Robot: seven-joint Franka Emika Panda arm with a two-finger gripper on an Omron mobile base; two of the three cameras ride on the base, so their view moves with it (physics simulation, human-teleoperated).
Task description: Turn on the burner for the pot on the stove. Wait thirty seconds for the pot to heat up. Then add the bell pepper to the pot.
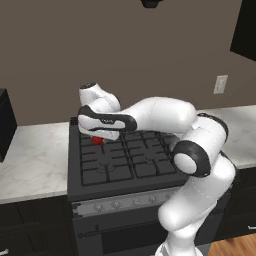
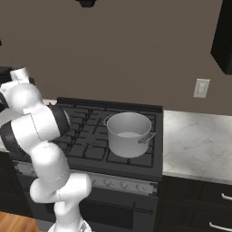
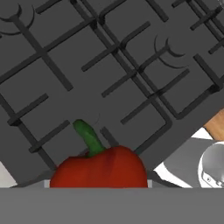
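From the left base view, we see the white arm reach over the stove [image 1: 107, 165], its hand low above the rear left part of the grates. A patch of red, the bell pepper [image 1: 97, 140], peeps out just beneath the hand. The gripper itself is hidden under the wrist here, and the arm's bulk covers the right side of the stove, so we cannot make out the pot or any flame from this side. The row of knobs [image 1: 116, 204] runs along the stove's front edge.

From the right base view, we find the pot [image 2: 129, 133] on the stove's front right grate, open and with nothing red inside. The arm's elbow blocks the stove's left side, hiding hand and pepper. We cannot tell whether the burner under the pot is lit.

In the hand view, the pepper sits right at the bottom edge, its green stem [image 3: 89, 137] pointing up over the stove's grates. The fingertips are cut off; going by the pepper lodged where they should rise, we judge the pincer to be pinching the pepper.

We take the step in hand to be carrying the pepper. Next the hand must travel across the stove to above the pot's mouth, then release.
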